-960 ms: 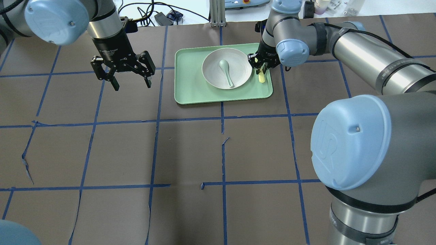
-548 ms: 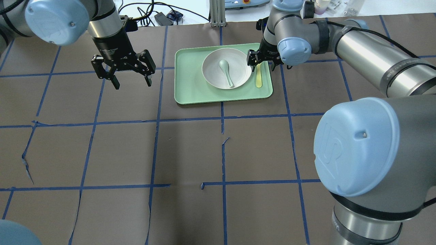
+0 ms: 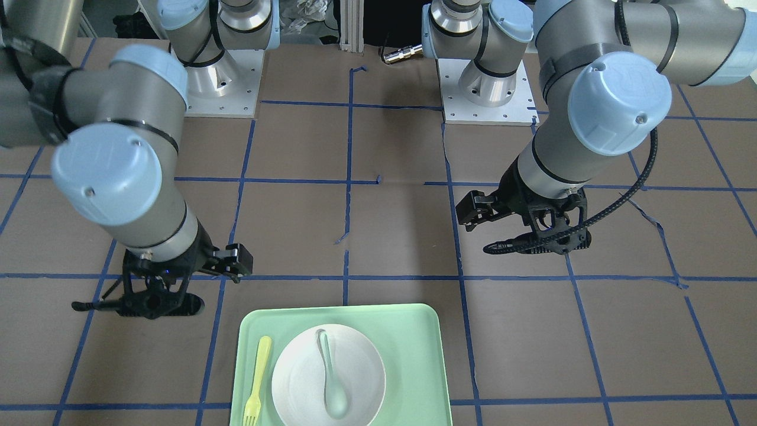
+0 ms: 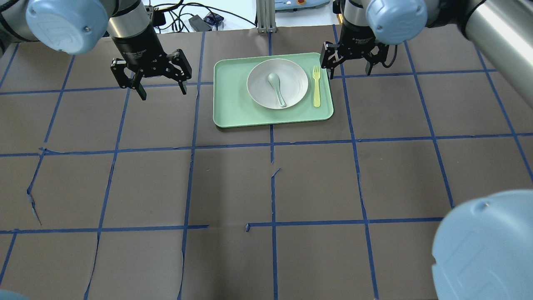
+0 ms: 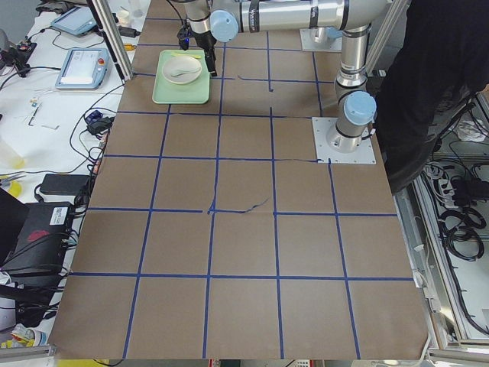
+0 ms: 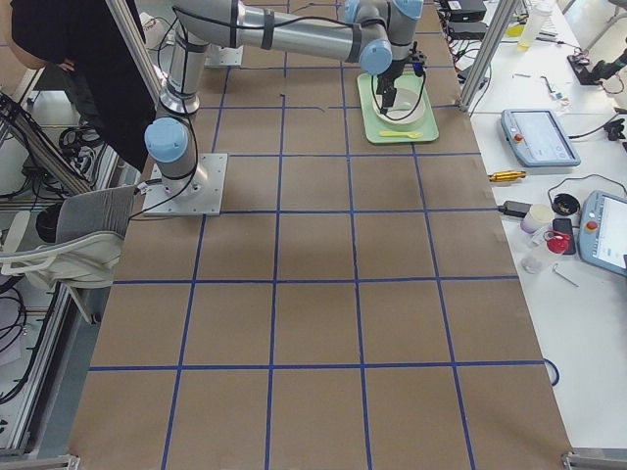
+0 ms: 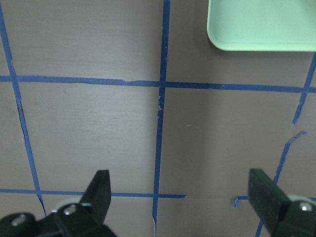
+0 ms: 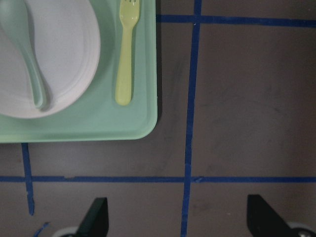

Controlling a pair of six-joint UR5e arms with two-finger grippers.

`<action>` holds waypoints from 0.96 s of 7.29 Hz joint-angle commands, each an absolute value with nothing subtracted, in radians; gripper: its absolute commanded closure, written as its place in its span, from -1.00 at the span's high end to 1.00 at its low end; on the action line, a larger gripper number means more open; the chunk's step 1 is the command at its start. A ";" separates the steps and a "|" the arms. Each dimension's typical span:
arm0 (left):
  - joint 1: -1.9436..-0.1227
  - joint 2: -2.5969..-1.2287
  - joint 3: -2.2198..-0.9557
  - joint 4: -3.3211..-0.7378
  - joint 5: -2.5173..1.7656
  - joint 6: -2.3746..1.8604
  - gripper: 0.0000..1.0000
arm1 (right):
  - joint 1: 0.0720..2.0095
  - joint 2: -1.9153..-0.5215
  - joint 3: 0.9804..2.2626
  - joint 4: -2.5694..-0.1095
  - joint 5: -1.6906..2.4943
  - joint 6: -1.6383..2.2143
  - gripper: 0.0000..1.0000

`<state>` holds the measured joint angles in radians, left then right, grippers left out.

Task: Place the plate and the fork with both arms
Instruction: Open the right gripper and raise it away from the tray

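Lying on tray (image 4: 233, 112): we see fork (image 4: 316, 89) just beside plate (image 4: 293, 79).
Left gripper (image 4: 162, 93): spread, empty.
Right gripper (image 4: 349, 75): spread, empty.

tray (image 4: 233, 112) at tabletop's (image 4: 233, 183) 12 o'clock, plate (image 4: 260, 93) on it, spoon (image 4: 276, 87) in plate, fork (image 4: 316, 87) on tray at plate's 3 o'clock.

The left arm (image 4: 66, 16) and right arm (image 4: 395, 14) were silver-grey tubes with round light-blue joint caps (image 3: 618, 103), each embossed with a logo and set with a small screw. The left gripper (image 4: 162, 92) and right gripper (image 4: 349, 73) were black, and a ribbed black cable (image 3: 643, 180) ran beside the left wrist.
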<state>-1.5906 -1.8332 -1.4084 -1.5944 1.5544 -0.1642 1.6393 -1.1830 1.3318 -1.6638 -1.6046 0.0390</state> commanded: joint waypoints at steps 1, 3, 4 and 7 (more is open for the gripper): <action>-1.617 -1.813 -1.414 -1.578 1.595 -0.206 1.00 | 1.646 -1.325 1.333 -1.452 -1.598 0.061 1.00; -1.606 -1.822 -1.414 -1.577 1.585 -0.050 1.00 | 1.649 -1.393 1.365 -1.394 -1.533 0.075 1.00; -1.609 -1.821 -1.414 -1.577 1.582 -0.048 1.00 | 1.649 -1.403 1.408 -1.429 -1.534 0.098 1.00; -1.603 -1.757 -1.446 -1.572 1.583 -0.060 1.00 | 1.660 -1.450 1.489 -1.517 -1.554 0.126 1.00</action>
